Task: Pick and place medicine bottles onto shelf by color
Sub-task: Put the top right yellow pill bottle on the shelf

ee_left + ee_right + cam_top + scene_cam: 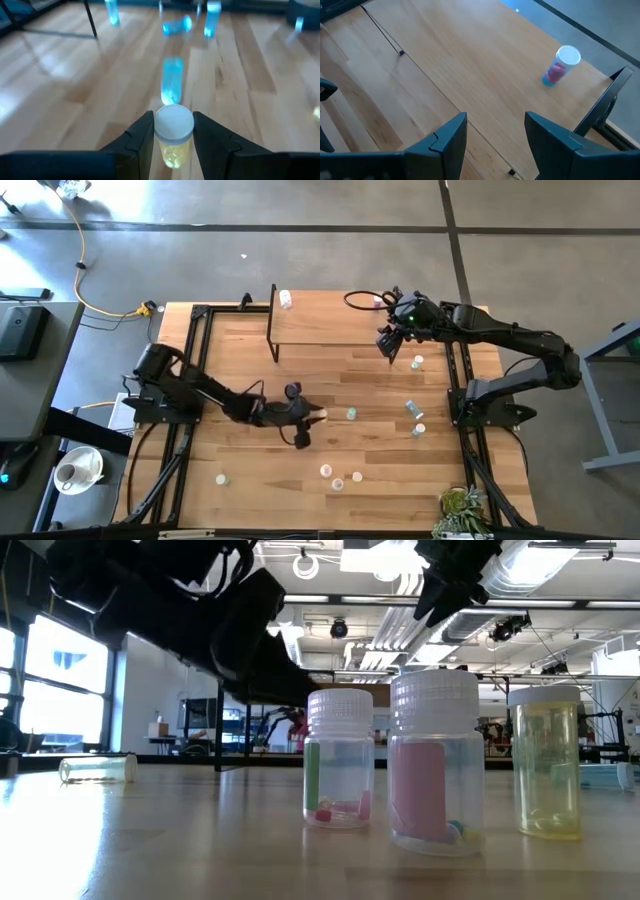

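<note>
A yellow medicine bottle (173,150) with a white cap is tipped over between the fingers of my left gripper (173,117), which is shut on it near the table's middle (316,415). A teal bottle (172,80) stands upright just ahead of it. The shelf (330,320) stands at the far side of the table. A bottle (560,65) is on the shelf near the far left corner. My right gripper (496,120) hangs open over the shelf's right end (388,348), with nothing between its fingers. My left gripper pinches the yellow bottle between its two fingers, at the cap's sides and the body just under the cap (159,131). The fingers come nearly level, slanting a little down, from the table's left. The bottle is tipped over; whether its base is on the table I cannot tell.
Three bottles stand near the front edge: a green one (340,770), a pink one (435,765) and a yellow one (545,765). One bottle lies at the front left (222,478). More lie on the right (412,408), (417,362). A plant (460,510) sits at the front right corner.
</note>
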Tool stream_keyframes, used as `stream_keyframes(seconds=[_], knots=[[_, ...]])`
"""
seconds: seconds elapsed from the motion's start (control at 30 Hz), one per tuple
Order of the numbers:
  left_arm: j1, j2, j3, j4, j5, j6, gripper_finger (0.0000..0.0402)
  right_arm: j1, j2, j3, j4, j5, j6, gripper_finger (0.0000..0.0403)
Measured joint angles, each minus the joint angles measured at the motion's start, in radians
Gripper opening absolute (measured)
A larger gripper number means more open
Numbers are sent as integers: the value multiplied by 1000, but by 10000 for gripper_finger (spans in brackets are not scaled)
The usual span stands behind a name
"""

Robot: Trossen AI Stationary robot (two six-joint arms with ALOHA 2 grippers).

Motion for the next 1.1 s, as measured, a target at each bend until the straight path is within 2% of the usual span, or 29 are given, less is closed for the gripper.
stream_keyframes(seconds=[0.5, 0.67, 0.93, 1.1], knots=[[122, -368, 2, -106, 2, 171, 111, 0, 0, 0, -38, 0, 4, 190], [189, -488, 68, -208, -3, 233, 111, 0, 0, 0, -37, 0, 4, 190], [367, -527, 256, -464, 0, 281, 111, 0, 0, 0, -37, 0, 0, 190], [496, -499, 295, -491, 64, 269, 111, 0, 0, 0, -37, 0, 0, 190]])
